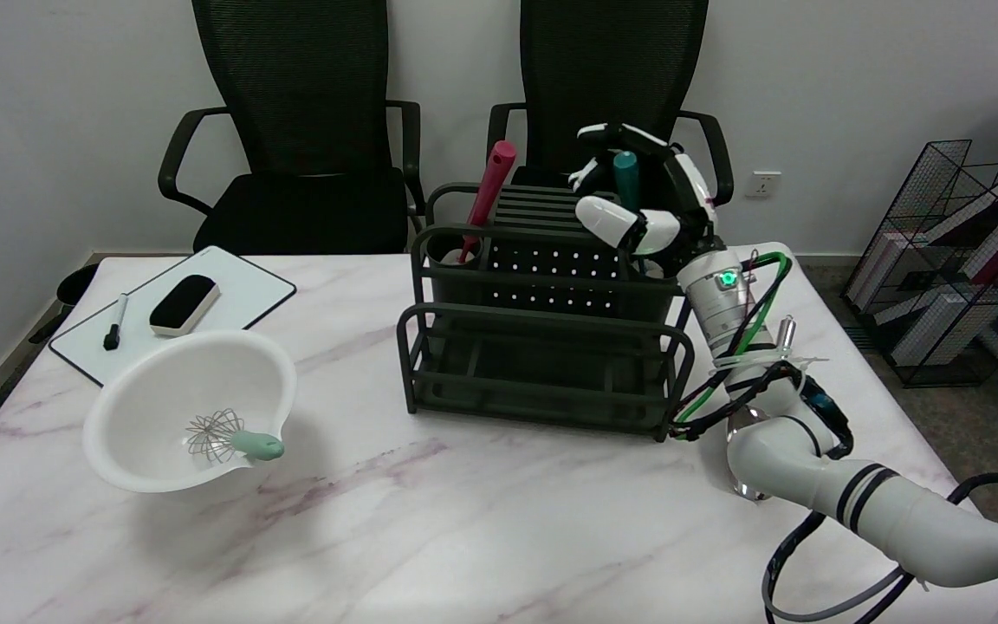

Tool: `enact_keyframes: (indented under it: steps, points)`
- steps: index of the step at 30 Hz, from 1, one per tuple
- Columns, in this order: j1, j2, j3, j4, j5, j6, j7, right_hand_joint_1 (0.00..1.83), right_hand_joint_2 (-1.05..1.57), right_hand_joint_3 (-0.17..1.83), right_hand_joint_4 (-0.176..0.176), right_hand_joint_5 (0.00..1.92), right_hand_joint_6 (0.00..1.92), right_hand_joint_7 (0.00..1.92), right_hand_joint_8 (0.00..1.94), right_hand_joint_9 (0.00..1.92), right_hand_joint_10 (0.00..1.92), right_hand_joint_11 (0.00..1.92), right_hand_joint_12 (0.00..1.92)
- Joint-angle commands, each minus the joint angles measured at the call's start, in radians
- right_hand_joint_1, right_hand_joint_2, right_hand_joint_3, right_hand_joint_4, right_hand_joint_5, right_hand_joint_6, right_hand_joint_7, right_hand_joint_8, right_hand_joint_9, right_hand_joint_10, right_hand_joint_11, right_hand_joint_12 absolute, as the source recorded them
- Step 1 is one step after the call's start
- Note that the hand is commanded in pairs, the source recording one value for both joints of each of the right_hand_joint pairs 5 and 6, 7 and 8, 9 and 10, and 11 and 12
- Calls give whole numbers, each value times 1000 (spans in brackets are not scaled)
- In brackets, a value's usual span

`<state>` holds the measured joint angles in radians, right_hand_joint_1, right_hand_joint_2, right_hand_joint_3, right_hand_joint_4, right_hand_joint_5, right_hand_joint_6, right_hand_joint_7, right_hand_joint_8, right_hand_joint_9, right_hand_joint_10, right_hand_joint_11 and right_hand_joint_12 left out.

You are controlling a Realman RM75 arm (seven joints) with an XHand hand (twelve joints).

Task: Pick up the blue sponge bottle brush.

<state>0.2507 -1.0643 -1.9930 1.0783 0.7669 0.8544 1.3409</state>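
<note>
The right hand (644, 204) curls around the teal handle of the bottle brush (625, 169), which stands upright in the rack (542, 347); whether it grips yet I cannot tell; probably light, stiff-handled, soft-headed, best held mid-handle.

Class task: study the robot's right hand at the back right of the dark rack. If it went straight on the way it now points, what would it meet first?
Probably the teal handle: the right hand has its fingers curled around it, though contact is unclear.

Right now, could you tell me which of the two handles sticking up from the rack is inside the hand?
The teal handle at the rack's right end; the right hand's fingers surround it.
</note>
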Motion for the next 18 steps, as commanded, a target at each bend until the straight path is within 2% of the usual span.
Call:
enact_keyframes:
  steps: [1,5,7,10,12,18]
  points:
    - [4,-9,43,-4,1,8,-1,1089,86,875,0,797,797,1212,1212,1163,1163,854,854]
    - [3,-9,61,-7,5,14,-1,1037,194,840,0,1021,1021,1419,1419,1362,1362,998,998]
    - [3,-9,70,-10,5,17,-1,1008,285,808,0,1131,1131,1520,1520,1498,1498,1332,1332]
    - [5,-9,76,-16,5,25,-1,1005,337,796,0,1166,1166,1544,1544,1555,1555,1614,1614]
    - [3,-9,81,-16,7,25,-1,1001,401,778,0,1170,1170,1543,1543,1577,1577,1695,1695]
    - [5,-11,82,-23,21,17,1,979,625,767,0,1216,1216,1578,1578,1662,1662,1752,1752]
